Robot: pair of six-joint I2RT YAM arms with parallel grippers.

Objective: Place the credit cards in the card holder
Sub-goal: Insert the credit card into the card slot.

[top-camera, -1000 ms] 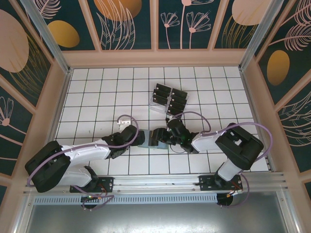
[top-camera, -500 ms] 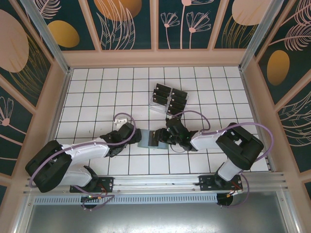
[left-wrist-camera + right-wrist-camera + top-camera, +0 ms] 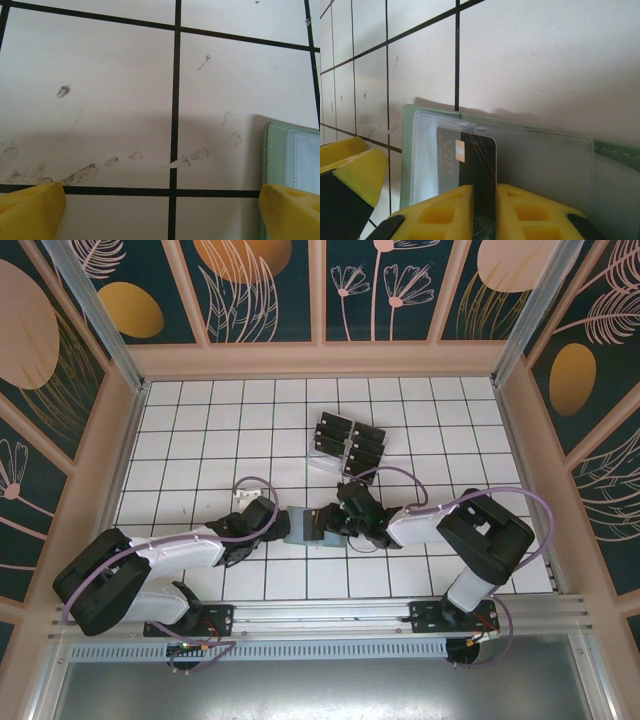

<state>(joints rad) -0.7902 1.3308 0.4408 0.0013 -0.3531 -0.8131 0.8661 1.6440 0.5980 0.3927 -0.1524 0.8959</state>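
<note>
**While left tool (image 3: 160, 212) sits wide, right tool (image 3: 485, 212) narrows over a credit card (image 3: 470, 160) at the card holder (image 3: 545, 165)**

Left tool: jaws fully spread, low over the white tiled surface (image 3: 100, 75), nothing between them; card holder's green edge just beside one fingertip. Card holder lies flat on the surface between the two tools, clear pocket facing up. Credit card: black, part tucked under that pocket, rest under the right tool's narrow jaws. Further back, more credit cards (image 3: 350, 445) sit in a clear rack (image 3: 322, 462).
</note>
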